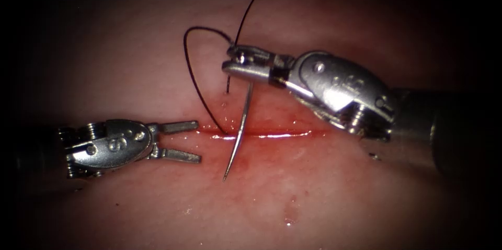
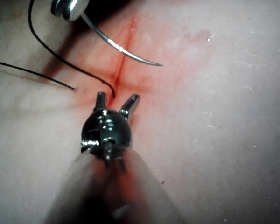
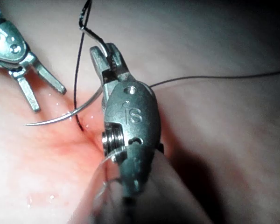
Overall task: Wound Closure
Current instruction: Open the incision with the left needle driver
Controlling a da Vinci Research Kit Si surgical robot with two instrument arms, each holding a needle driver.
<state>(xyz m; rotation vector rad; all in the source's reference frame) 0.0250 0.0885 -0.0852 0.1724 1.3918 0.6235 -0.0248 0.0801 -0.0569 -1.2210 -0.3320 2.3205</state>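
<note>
The cut (image 1: 282, 134) runs across the tissue (image 1: 334, 197) as a thin red line. My right tool (image 1: 227, 60) is shut on the curved needle (image 1: 241, 124) at its thread end, also seen close up (image 3: 105, 52). The needle hangs across the cut with its tip (image 1: 225, 178) free on the near side, not in the tissue (image 2: 123, 50). Black thread (image 1: 185, 56) loops from those jaws round to the left and enters the cut's left part. My left tool (image 1: 198, 141) lies open at the cut's left end, holding nothing (image 2: 117, 96).
Red fluid (image 1: 272, 116) stains the tissue around the cut. A second strand of thread (image 1: 251, 4) runs up and away from the right tool. That strand enters the tissue just below the tool's jaws. A small wet droplet (image 1: 288, 221) lies nearer the front.
</note>
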